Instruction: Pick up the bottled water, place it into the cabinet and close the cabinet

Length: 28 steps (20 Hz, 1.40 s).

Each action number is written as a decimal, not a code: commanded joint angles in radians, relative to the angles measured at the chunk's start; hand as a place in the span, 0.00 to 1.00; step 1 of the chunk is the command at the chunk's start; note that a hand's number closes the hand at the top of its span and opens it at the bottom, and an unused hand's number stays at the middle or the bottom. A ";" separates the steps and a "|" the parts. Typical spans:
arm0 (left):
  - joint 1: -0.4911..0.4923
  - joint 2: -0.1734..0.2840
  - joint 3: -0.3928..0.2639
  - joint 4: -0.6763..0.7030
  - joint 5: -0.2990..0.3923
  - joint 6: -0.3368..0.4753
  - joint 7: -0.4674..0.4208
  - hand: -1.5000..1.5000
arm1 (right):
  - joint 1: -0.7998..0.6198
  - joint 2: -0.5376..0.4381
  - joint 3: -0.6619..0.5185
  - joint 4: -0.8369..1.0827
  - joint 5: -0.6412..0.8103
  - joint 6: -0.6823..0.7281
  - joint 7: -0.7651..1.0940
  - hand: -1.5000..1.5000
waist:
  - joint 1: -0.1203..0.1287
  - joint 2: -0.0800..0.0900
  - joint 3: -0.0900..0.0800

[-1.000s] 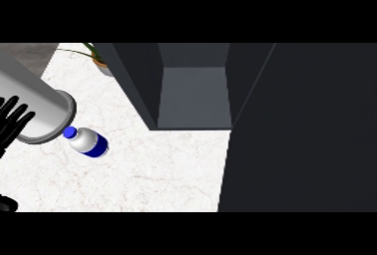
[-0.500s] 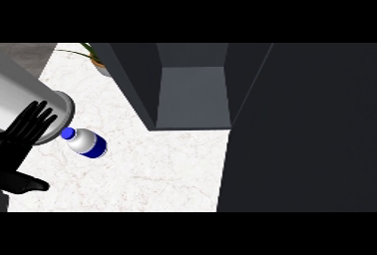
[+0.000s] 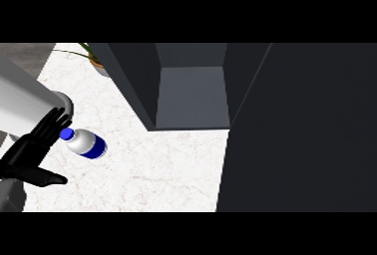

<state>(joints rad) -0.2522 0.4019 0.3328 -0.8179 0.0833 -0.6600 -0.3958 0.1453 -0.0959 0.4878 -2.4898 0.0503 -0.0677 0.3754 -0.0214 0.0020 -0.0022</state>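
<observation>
- The bottled water [image 3: 86, 143] is located at the left of the frame, slightly below mid-height, on the counter [image 3: 154, 169]. A rounded, translucent white body, a blue cap pointing to the upper left and a dark blue band at the lower right end are shown.
- The bottle is seen from steeply above; whether it stands upright or lies tilted cannot be told.
- The left hand [image 3: 31, 152] is positioned just to the left of the bottle. It is black, with straight fingers [image 3: 53, 124] fanned toward the upper right and the thumb extended toward the lower right. The hand is released; nothing is grasped. The fingertips lie close beside the blue cap; contact cannot be confirmed.
- A grey forearm segment is visible at the lower left corner beneath the hand.
- A large, smooth, light grey cylinder [image 3: 26, 102] with a rounded end is seen at the upper left, above the hand.
- The counter surface is white with faint marble-like veining.
- The cabinet [image 3: 193, 94] occupies the upper centre: dark, flat panels enclosing a grey, box-shaped interior, which is exposed.
- A broad, dark, flat panel [image 3: 302, 129] fills the right side of the frame.
- A potted plant [image 3: 92, 55] with thin green leaves is partly visible at the upper left, beside the cabinet.
- The right hand is not shown.
</observation>
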 commanded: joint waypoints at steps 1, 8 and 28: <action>-0.029 0.015 -0.016 0.147 -0.068 -0.004 -0.132 0.00 | 0.045 -0.052 -0.032 -0.137 0.031 0.012 0.045 0.00 | 0.001 0.000 0.001; -0.106 0.014 -0.034 0.391 -0.134 0.027 -0.335 0.00 | 0.029 -0.066 -0.064 -0.111 -0.004 0.015 0.006 0.00 | -0.013 0.005 -0.001; -0.264 -0.050 0.001 0.597 -0.114 0.106 -0.461 1.00 | 0.070 -0.101 -0.011 -0.069 -0.003 -0.017 -0.080 0.00 | -0.033 0.009 -0.002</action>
<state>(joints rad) -0.4850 0.3614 0.3192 -0.2506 -0.0456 -0.4713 -0.7896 0.1500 -0.1634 0.4905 -2.4858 0.0419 -0.1031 0.3257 -0.0465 0.0100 -0.0056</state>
